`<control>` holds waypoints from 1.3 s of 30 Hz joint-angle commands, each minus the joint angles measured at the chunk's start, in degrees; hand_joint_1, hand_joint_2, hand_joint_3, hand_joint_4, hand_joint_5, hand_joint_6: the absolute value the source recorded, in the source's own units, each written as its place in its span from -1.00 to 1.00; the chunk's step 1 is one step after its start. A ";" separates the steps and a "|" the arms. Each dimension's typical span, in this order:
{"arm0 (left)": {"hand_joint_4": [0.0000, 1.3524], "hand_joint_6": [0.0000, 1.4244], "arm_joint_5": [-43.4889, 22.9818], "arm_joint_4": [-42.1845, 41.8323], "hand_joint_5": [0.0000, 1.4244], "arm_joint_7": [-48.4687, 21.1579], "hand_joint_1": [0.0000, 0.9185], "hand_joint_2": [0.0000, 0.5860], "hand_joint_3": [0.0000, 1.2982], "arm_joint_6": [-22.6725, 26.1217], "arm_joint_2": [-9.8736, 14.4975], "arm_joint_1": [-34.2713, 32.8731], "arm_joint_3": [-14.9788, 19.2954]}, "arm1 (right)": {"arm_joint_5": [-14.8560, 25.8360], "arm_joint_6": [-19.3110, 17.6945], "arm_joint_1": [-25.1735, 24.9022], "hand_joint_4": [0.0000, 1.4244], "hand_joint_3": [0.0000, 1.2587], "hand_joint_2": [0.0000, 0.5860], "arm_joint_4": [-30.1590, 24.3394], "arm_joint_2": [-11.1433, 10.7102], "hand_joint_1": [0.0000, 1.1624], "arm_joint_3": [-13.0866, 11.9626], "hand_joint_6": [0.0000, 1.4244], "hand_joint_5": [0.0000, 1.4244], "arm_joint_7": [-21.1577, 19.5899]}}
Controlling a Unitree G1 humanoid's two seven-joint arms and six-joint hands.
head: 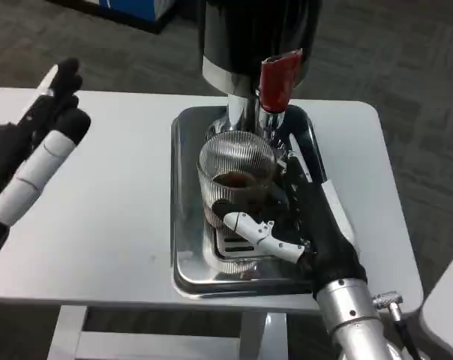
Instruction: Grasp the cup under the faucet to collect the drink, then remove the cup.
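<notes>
The right forearm (355,315) enters at the bottom edge, nearest the camera, and its right hand (290,225) is wrapped around the ribbed glass cup (236,180), with a white finger lying across the front of the cup's base and dark fingers up its right side; this hand is grasping the cup. The cup is held upright above the slotted grate of the chrome drip tray (189,262), directly beneath the faucet (268,120) with its red tap handle (277,79). A shallow layer of dark drink shows near the bottom of the glass, so collecting appears to have begun, though no stream from the spout can be made out and the handle's position is hard to read. As I judge it, the grasp is done and filling is partly done; what is left is to let the cup take its drink and then carry it out from under the faucet, away from the tray. The dispenser body (253,34) rises behind the tap. The left hand (50,124) is well apart over the white table (121,225) on the left, holding nothing, its fingers loosely extended.
</notes>
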 commanded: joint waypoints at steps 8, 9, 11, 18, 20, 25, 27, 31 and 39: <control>-1.00 -1.00 -0.51 5.44 -0.99 -0.80 -1.00 -0.69 -1.00 -6.53 -2.02 6.14 1.11 | 0.53 1.60 1.57 -0.72 -1.00 -0.41 0.89 -0.18 0.27 0.25 -0.70 -0.71 0.93; -1.00 -1.00 -0.60 5.48 -0.99 -0.90 -1.00 -0.69 -1.00 -6.73 -1.89 6.19 1.10 | 0.54 1.60 1.57 -0.72 -1.00 -0.41 0.91 -0.15 0.27 0.27 -0.70 -0.71 0.92; -1.00 -1.00 -0.47 5.26 -0.99 -1.07 -1.00 -0.69 -1.00 -7.06 -1.69 6.27 0.95 | 0.58 1.60 1.58 -0.72 -1.00 -0.41 0.93 -0.10 0.27 0.27 -0.70 -0.71 0.90; -1.00 -1.00 1.61 3.26 -1.00 -1.45 -1.00 -0.70 -1.00 -7.94 -0.56 6.98 -0.02 | 0.53 1.66 1.86 -0.72 -1.00 -0.41 0.49 -0.01 0.27 0.49 -0.70 -0.71 0.95; -1.00 -1.00 2.97 2.28 -1.00 -1.36 -1.00 -0.70 -1.00 -8.39 -0.19 7.98 -0.07 | 0.49 1.72 1.99 -0.72 -1.00 -0.41 0.19 0.04 0.27 0.58 -0.70 -0.71 0.96; -1.00 -1.00 6.03 1.47 -1.00 -1.27 -1.00 -0.72 -1.00 -9.93 0.73 10.05 0.08 | 0.43 1.89 2.49 -0.72 -1.00 -0.41 -0.60 0.04 0.27 0.73 -0.70 -0.71 1.03; -1.00 -1.00 7.57 1.15 -1.00 -1.10 -1.00 -0.72 -1.00 -10.68 1.15 10.93 0.31 | 0.44 1.97 2.61 -0.72 -1.00 -0.41 -0.82 0.01 0.27 0.74 -0.70 -0.71 1.08; -1.00 -1.00 12.20 1.24 -1.00 -0.89 -1.00 -0.72 -1.00 -12.98 3.01 12.45 0.45 | 0.45 2.22 2.70 -0.72 -1.00 -0.41 -1.15 0.00 0.27 0.81 -0.70 -0.71 1.19; -1.00 -1.00 18.75 0.76 -1.00 -1.23 -1.00 -0.72 -1.00 -15.30 6.00 13.71 -0.26 | 0.45 2.30 2.56 -0.72 -1.00 -0.41 -1.08 0.12 0.27 0.81 -0.70 -0.71 1.19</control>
